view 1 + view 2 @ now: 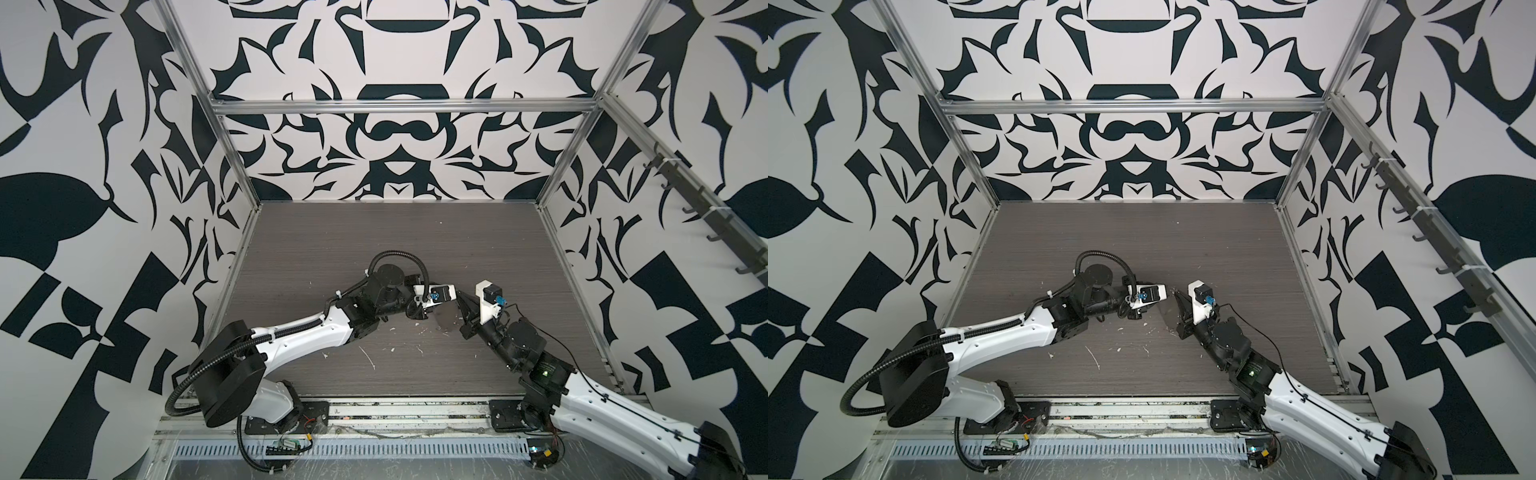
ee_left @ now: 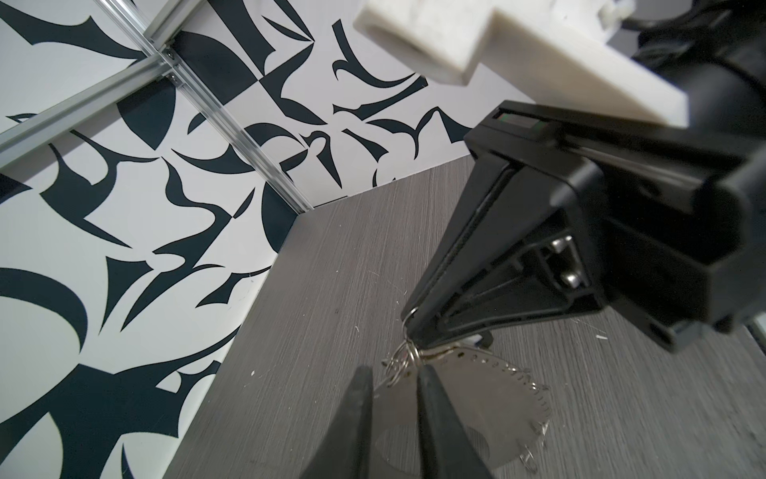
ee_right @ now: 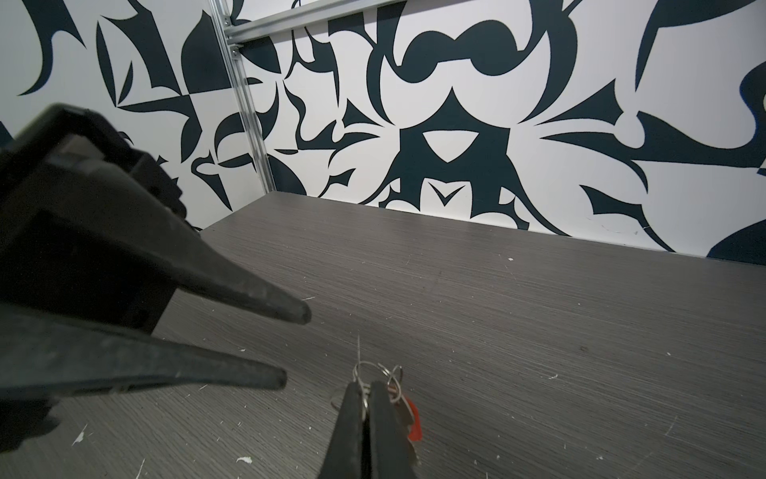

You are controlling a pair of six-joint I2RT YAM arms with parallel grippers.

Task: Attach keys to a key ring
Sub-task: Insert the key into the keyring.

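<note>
The key ring (image 2: 489,398) is a thin grey see-through disc with tiny holes along its rim. It hangs tilted over the table, visible in both top views (image 1: 446,320) (image 1: 1168,312). My right gripper (image 3: 367,385) is shut on its upper edge, where small split rings (image 2: 400,358) bunch together. The keys (image 3: 412,421) with the red-orange tag hang just behind the right gripper's fingers. My left gripper (image 2: 396,371) faces the disc with its fingers a little apart, either side of the rim and holding nothing. In the right wrist view the left gripper (image 3: 295,346) is open too.
White scraps and flecks (image 1: 370,359) litter the grey wood-grain table (image 1: 374,249). Aluminium frame posts (image 1: 232,158) and patterned walls close in the left, back and right. The arm bases sit on a metal rail (image 1: 407,409) at the front edge.
</note>
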